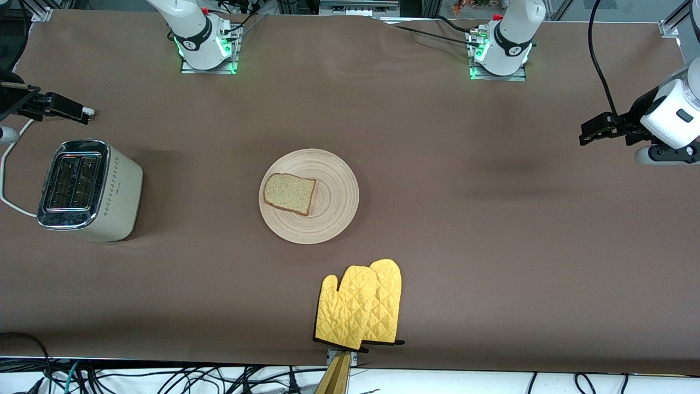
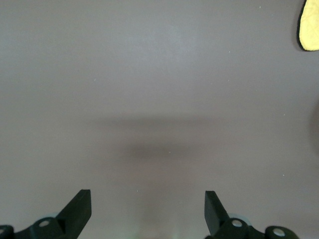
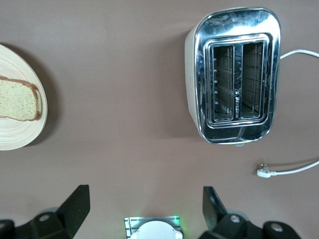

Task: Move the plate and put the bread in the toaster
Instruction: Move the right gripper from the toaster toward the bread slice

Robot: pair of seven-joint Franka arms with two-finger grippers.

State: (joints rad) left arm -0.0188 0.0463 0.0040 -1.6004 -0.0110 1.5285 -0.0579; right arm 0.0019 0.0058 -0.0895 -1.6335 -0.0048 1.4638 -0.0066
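The pale wooden plate [image 1: 334, 192] lies in the middle of the table, and its edge shows in the right wrist view [image 3: 15, 140]. On it rests the slice of bread [image 1: 290, 193] [image 3: 17, 98], toward the right arm's end. The cream toaster [image 1: 87, 189] [image 3: 234, 74] stands at the right arm's end with both slots empty. My right gripper [image 1: 85, 113] [image 3: 147, 206] hangs open and empty over the cloth beside the toaster. My left gripper [image 1: 590, 133] [image 2: 148, 206] hangs open and empty over bare cloth at the left arm's end.
A pair of yellow oven mitts [image 1: 361, 306] [image 2: 310, 25] lies near the table's front edge, nearer to the front camera than the plate. The toaster's white cord and plug [image 3: 264, 172] lie loose on the brown cloth. The right arm's base [image 3: 152, 229] shows between the right fingers.
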